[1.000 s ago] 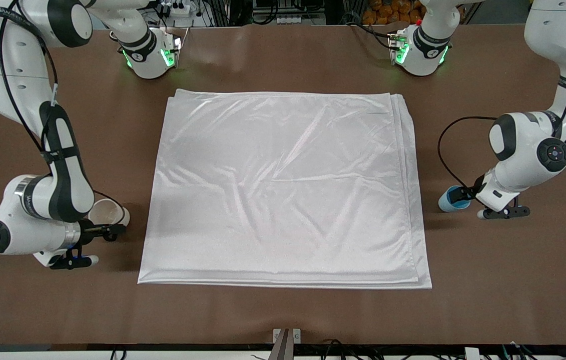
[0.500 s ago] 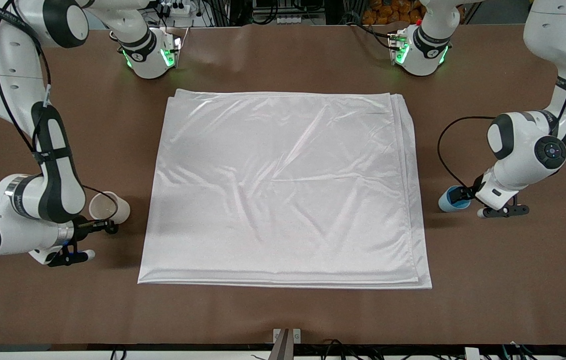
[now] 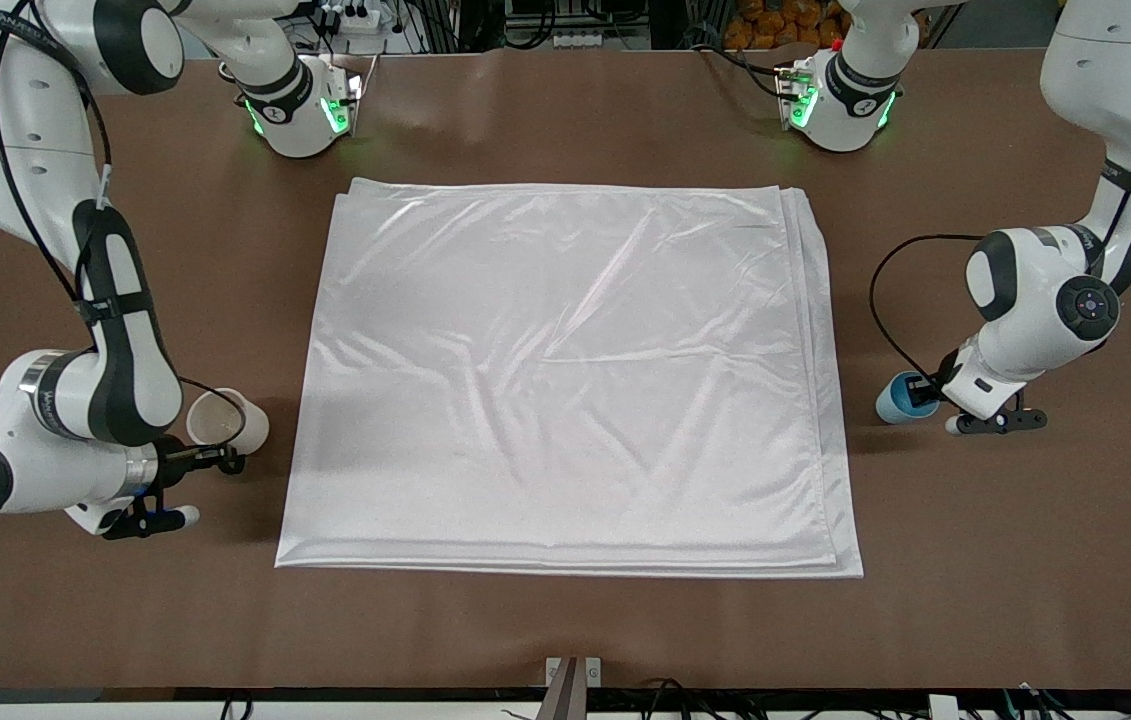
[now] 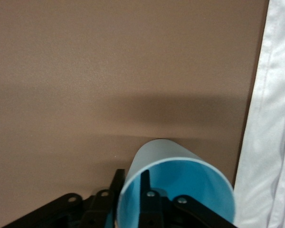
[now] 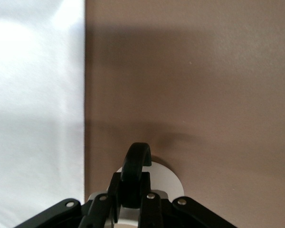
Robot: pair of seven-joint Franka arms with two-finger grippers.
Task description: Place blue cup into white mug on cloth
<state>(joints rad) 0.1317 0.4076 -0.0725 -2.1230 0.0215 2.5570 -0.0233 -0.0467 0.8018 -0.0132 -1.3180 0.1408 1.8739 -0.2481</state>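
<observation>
The bench was a plain brown surface, matte, with soft pale reflections near its edge by the arms' bases. At the middle of the edge nearest the front camera sat a small grey metal bracket. Along that same edge dark cables trailed below the bench. Past the edge by the bases, a white power strip lay toward the right arm's corner, and a heap of orange things showed nearer the left arm's base, too small to identify.
</observation>
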